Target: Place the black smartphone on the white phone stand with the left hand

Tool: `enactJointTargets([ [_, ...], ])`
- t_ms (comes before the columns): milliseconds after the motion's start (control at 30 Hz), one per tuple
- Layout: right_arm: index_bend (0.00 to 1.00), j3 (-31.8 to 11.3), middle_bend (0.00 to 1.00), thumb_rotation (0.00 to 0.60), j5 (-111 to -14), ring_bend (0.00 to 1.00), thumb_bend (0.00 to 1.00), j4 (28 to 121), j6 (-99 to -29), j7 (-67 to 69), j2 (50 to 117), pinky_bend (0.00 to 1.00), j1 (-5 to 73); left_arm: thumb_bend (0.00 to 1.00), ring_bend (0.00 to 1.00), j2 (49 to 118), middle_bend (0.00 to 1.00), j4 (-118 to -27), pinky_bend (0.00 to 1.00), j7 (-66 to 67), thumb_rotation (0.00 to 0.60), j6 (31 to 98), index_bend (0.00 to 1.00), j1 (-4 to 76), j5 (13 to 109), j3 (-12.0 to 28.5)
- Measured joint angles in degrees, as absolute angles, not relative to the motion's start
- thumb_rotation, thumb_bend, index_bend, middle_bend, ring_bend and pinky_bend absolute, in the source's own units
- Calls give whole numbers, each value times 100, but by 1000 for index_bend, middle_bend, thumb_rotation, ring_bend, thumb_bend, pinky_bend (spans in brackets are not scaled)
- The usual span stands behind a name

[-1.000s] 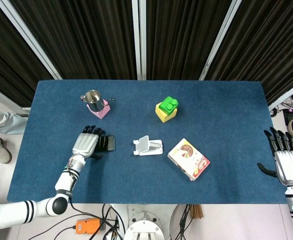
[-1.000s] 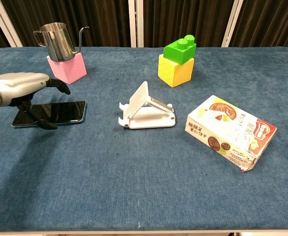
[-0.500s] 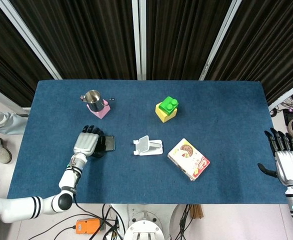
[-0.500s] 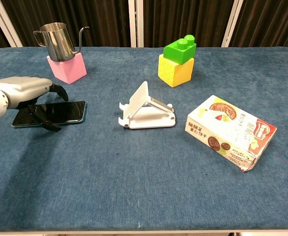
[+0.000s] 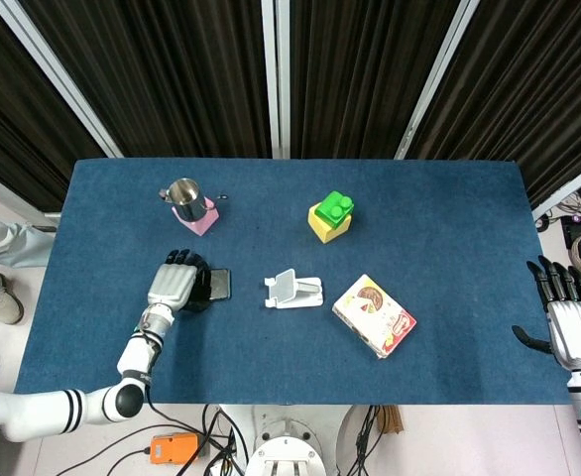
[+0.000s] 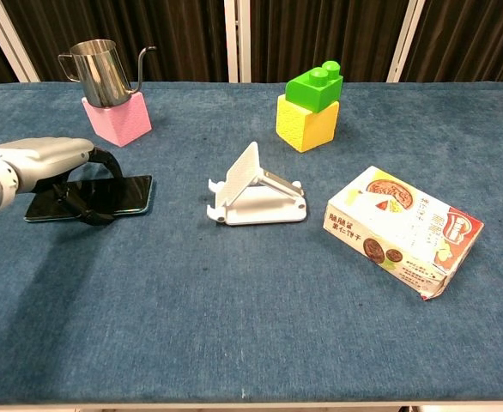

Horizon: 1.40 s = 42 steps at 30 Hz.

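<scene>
The left hand lies on top of the phone, with its fingers curled around it, gripping it. The phone lies flat on the blue bench. The stand sits at 3 o'clock from the phone, a little way off. The right hand is off the bench edge at 3 o'clock, fingers spread, holding nothing.

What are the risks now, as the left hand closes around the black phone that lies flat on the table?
The black smartphone lies flat on the cloth, so the left hand may slide it instead of lifting it. The white phone stand looks light and could tip or shift when the phone lands. The pink block with the steel pitcher stands close behind.
</scene>
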<state>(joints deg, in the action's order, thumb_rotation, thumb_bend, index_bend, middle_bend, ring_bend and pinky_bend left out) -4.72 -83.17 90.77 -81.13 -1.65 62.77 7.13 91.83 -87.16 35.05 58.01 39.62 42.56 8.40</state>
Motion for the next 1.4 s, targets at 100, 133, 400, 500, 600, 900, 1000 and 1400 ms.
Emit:
enactJointTargets([
  [100,0,-471,55,600,-8328,0,311,9067,-8114,-160,6283,52,716,195,207,9167,344,-8687,0,3178,559,5815,452,3880,4565,823],
  [133,0,-471,55,600,-8328,0,311,9068,-8112,-164,6284,52,718,196,285,9167,415,-8660,0,3062,574,5837,452,3845,4709,808],
  [400,0,-467,55,600,-8321,0,311,9114,-8115,-202,6259,52,712,199,429,9200,544,-8450,117,2373,600,5985,492,3645,5477,717],
  [500,0,-467,55,600,-8319,0,311,9145,-8134,-221,6234,52,699,201,452,9185,565,-8394,213,2131,600,6097,495,3571,5809,686],
  [600,0,-469,55,600,-8327,0,311,9182,-8175,-246,6210,52,683,203,469,9128,575,-8407,314,1820,600,6243,495,3491,6134,687],
  [900,0,-458,55,600,-8388,0,311,9288,-8227,-327,6161,52,666,203,474,8894,575,-8886,338,394,600,6381,495,3352,6793,846],
  [1000,0,-444,55,600,-8389,0,311,9306,-8236,-338,6147,52,648,203,467,8913,575,-9046,338,-180,600,6319,495,3354,6918,940],
  [1400,0,-408,55,600,-8344,0,311,9269,-8202,-308,6133,52,605,203,429,9719,571,-9159,338,-1350,600,6038,495,3576,6795,1502],
])
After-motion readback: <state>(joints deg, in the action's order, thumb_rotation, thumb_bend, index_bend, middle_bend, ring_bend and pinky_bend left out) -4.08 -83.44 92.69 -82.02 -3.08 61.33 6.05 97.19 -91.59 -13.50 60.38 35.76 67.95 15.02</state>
